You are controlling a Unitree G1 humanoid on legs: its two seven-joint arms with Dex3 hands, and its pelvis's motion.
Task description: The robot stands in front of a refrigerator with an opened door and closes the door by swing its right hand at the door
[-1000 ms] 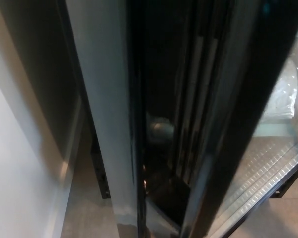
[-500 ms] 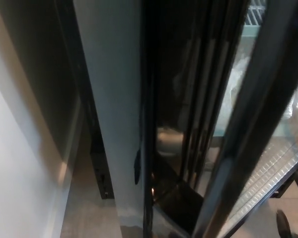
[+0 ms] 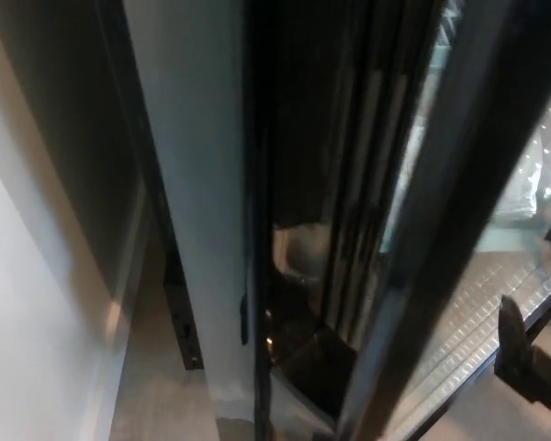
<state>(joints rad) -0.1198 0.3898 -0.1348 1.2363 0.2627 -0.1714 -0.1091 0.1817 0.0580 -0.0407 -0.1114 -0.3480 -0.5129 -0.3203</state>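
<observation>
The refrigerator door (image 3: 441,211) runs as a dark slanted band from about 1 o'clock down to 6 o'clock, its black frame edge nearest the camera and glass on both sides of it. Through the glass at 3 o'clock a wire shelf (image 3: 477,317) shows pale, with a whitish bag-like item (image 3: 523,188) above it. A grey strip of the open door stands upright just left of centre, and a white wall (image 3: 28,312) fills 9 o'clock.

The right hand (image 3: 530,354) has come further into sight than half a second ago: then only a fingertip or two showed at the bottom right corner, now black fingers stand up at 4 o'clock, spread apart and holding nothing, close beside the door's lower glass edge. Whether they touch the glass cannot be told. The whole picture has also shifted a little since then. The left hand does not show.
</observation>
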